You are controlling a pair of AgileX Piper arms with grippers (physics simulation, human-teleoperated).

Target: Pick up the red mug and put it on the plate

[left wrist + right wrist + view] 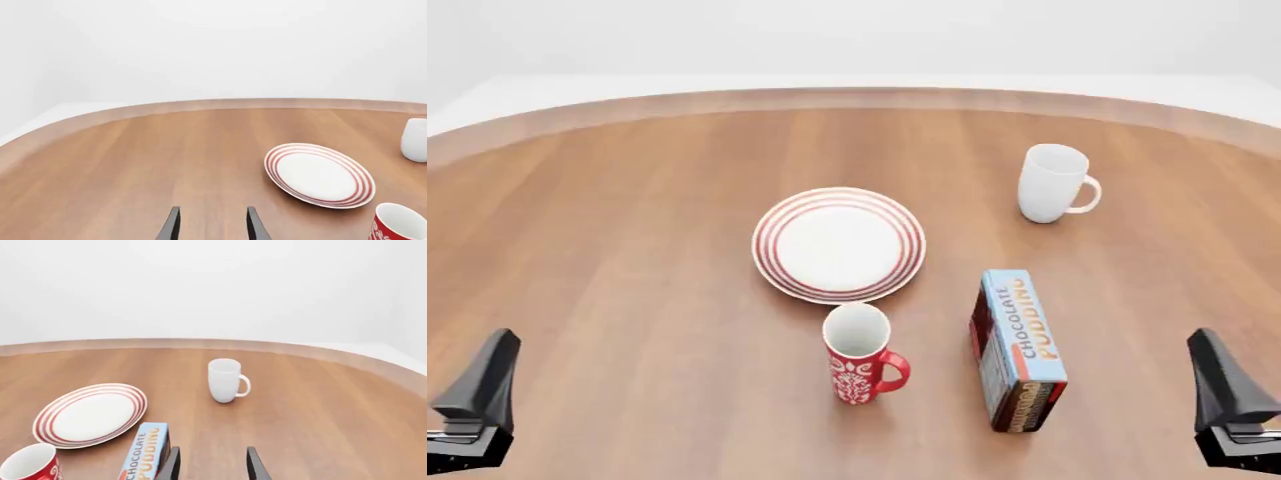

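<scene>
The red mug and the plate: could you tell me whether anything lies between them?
Nothing does: in the front view only bare table separates the red mug from the plate.

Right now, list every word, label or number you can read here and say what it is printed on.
"CHOCOLATE PUDDING": on the top face of the pudding box.
Print on the box's dark lower end: too small to read.
The red mug carries only a white ornamental pattern, no words.
</scene>
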